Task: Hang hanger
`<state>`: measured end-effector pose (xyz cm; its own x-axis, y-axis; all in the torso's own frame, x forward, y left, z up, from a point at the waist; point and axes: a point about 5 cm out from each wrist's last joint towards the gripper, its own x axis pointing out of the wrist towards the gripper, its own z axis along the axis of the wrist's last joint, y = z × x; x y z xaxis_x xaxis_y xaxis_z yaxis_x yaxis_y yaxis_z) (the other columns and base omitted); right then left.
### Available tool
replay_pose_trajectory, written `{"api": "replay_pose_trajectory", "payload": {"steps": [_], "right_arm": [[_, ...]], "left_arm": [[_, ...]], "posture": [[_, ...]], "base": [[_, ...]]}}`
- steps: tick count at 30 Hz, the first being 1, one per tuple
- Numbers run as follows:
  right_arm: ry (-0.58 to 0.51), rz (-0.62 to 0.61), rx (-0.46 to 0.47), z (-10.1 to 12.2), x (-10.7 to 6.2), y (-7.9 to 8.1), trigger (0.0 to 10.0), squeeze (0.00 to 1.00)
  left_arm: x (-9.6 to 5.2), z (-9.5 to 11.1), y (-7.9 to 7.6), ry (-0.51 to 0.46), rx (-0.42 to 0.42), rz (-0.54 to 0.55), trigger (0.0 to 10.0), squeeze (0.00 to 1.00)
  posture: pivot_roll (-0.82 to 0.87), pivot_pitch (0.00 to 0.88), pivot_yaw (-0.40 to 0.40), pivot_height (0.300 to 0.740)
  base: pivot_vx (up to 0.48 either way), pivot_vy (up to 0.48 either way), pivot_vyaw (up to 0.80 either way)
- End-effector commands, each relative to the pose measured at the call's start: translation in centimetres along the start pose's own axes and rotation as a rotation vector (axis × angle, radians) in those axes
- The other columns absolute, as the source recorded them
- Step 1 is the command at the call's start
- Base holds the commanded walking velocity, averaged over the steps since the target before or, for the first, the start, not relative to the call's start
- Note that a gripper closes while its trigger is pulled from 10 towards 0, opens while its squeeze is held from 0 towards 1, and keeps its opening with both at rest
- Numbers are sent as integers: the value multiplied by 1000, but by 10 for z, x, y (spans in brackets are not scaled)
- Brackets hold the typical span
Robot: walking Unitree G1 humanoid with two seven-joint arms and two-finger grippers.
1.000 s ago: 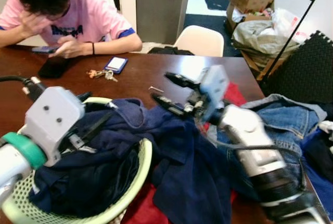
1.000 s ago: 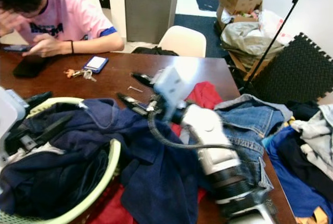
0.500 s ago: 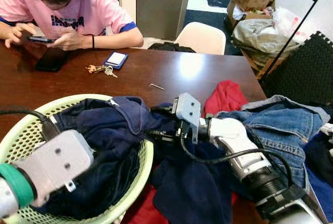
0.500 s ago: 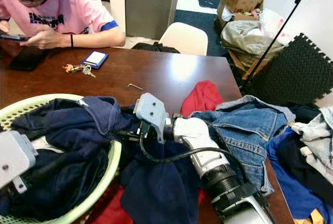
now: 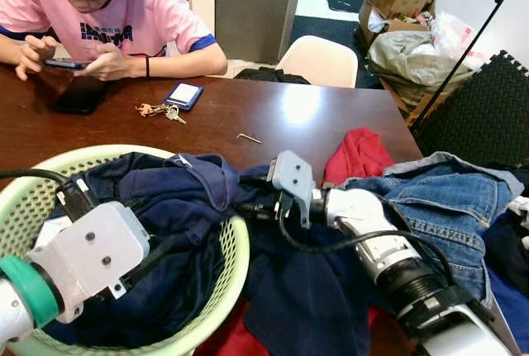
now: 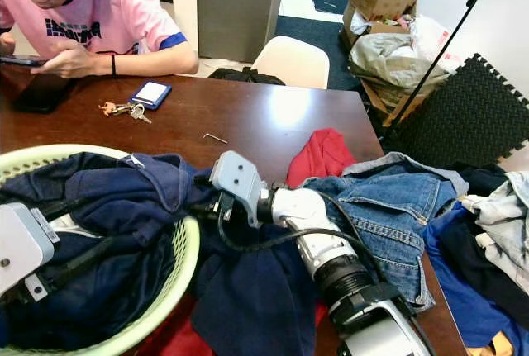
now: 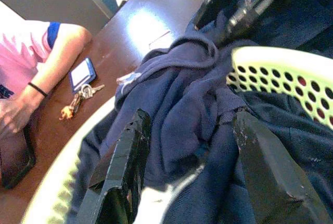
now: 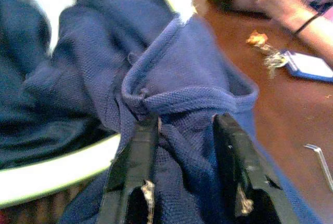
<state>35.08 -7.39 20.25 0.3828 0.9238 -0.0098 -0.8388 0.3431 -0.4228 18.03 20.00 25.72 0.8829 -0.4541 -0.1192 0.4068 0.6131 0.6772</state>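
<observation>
I am watching the navy garment, since where the hanger lies I cannot tell. The garment is spilling over the rim of the pale green basket at about 3 o'clock and trailing onto the bench.

I am seeing the right end effector reaching in from 4 o'clock toward that rim. Its two fingers are standing spread, with a rolled fold of the navy cloth bunching between them.

The left end effector is hovering over the basket from 8 o'clock. Its fingers are also spread wide, above the dark clothes piled inside.

Moving outward, a red cloth is lying at 2 o'clock from the basket. Blue jeans are lying at 3 o'clock, under the right arm.

At 12 o'clock on the bare wood, a small hex key is lying well apart from a bunch of keys and a blue card holder.

At 11 o'clock a person in a pink shirt is sitting at the bench and holding a phone in both hands. A second dark phone is lying just beside their forearm. A white chair is standing at 1 o'clock beyond the bench edge.
</observation>
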Motion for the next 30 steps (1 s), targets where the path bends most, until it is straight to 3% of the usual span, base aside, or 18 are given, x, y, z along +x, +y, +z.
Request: {"api": "replay_pose_trajectory", "payload": {"steps": [1, 12, 19, 20, 21, 24, 26, 30], "right_arm": [[-12, -17, 25, 0, -3, -3, 0, 0], [-160, -91, 121, 15, -5, -16, 0, 0], [-137, -31, 100, 13, -2, -9, 0, 0], [-132, -16, 84, 14, -2, -11, 8627, 0], [-132, -11, 75, 16, -3, -13, 10000, 1000], [-125, 13, 55, 22, -5, -21, 10000, 1000], [-60, 94, -8, 28, -7, -30, 10000, 1000], [20, 129, -60, 29, -5, -37, 10000, 1000]], "left_arm": [[1, -2, -2, 6, -3, -11, 10000, 0], [6, -2, 2, -7, -4, 12, 10000, 0], [7, -2, 2, -10, -5, 17, 10000, 0], [7, -2, 2, -11, -5, 19, 10000, 0], [8, -2, 2, -12, -5, 21, 10000, 0], [8, -2, 2, -12, -5, 22, 10000, 0], [9, -2, 3, -14, 0, 15, 10000, 0], [10, -2, 5, -18, 7, 8, 10000, 0]], "posture": [[314, 134, -41, 740], [310, 124, -38, 740], [311, 122, -40, 740], [313, 121, -41, 740], [312, 118, -40, 740], [309, 114, -34, 740], [308, 110, -25, 740], [309, 108, -22, 740]], "base": [[0, 0, 0], [0, 0, 0], [0, 0, 0], [0, 0, 0], [0, 0, 0], [0, 0, 0], [0, 0, 0], [0, 0, 0]]}}
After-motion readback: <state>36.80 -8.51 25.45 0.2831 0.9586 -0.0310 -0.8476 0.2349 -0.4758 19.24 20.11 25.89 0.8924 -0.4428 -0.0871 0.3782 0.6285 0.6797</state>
